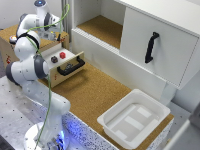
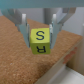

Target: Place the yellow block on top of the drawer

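Observation:
In the wrist view my gripper [image 2: 39, 36] is shut on the yellow block [image 2: 40, 42], a cube with black letters on its faces, held between the two fingers [image 2: 25, 31] above a brown cork-like surface. In the exterior view the gripper [image 1: 58, 35] is at the far left, behind and above the light-wood drawer [image 1: 70, 66] with its black bar handle. The block itself cannot be made out there. A small red piece [image 1: 62, 55] and a small dark piece [image 1: 54, 59] lie inside the open drawer.
A large white cabinet [image 1: 160, 45] with a black vertical handle [image 1: 151, 47] stands at the back right, with an open cork-lined shelf [image 1: 102, 29] beside it. A white tray [image 1: 134, 119] sits at the front right of the cork table [image 1: 90, 95].

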